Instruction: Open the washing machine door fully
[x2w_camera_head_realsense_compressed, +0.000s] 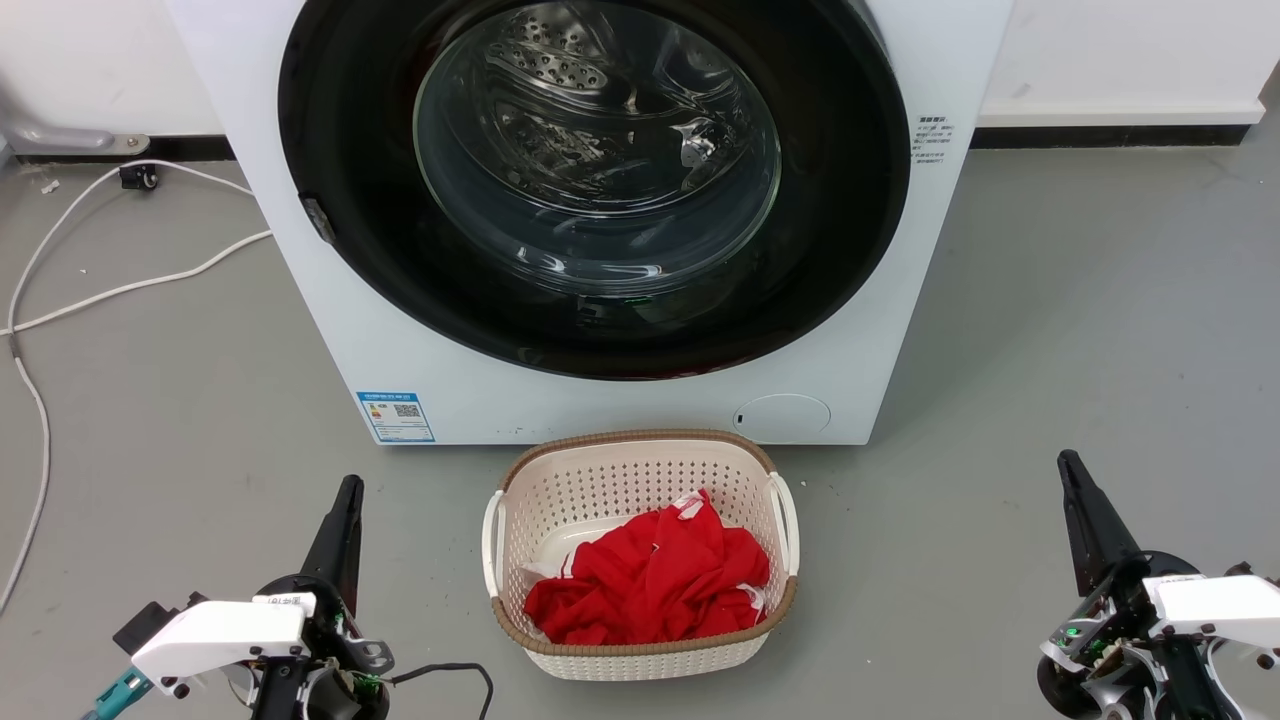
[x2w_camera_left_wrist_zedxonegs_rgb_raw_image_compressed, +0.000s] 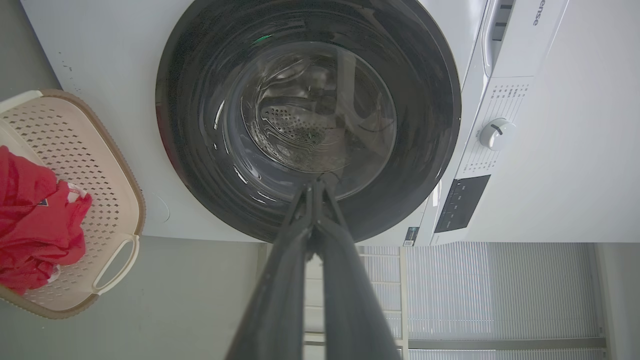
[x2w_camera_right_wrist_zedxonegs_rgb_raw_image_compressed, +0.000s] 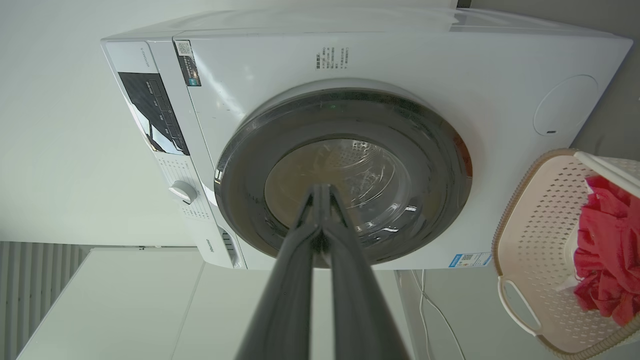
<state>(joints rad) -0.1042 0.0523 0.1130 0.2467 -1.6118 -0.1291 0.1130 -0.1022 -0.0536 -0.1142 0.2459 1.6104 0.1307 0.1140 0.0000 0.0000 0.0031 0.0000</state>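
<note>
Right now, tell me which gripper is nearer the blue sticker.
Left. The left gripper sits close before the blue sticker; the right gripper lies far off, past the basket.

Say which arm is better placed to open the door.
Probably right: a hinge-like metal piece sits left on the washing machine door, so its free edge faces the right gripper.

Left gripper (x2w_camera_head_realsense_compressed: 351, 487): we are holding it low on our left side, jaws closed and clasping nothing.
Left fingers (x2w_camera_left_wrist_zedxonegs_rgb_raw_image_compressed: 280, 290): we are pressing the two together, tips meeting, pointing straight ahead of the wrist.
Left wrist (x2w_camera_head_realsense_compressed: 220, 635): we are carrying its white housing just behind the fingers.
Right gripper (x2w_camera_head_realsense_compressed: 1067, 460): we are holding it low on our right side, jaws closed and clasping nothing.
Right fingers (x2w_camera_right_wrist_zedxonegs_rgb_raw_image_compressed: 287, 290): we are pressing them together, tips meeting, pointing ahead.
Right wrist (x2w_camera_head_realsense_compressed: 1215, 605): we are carrying its white housing just behind the fingers.
</note>
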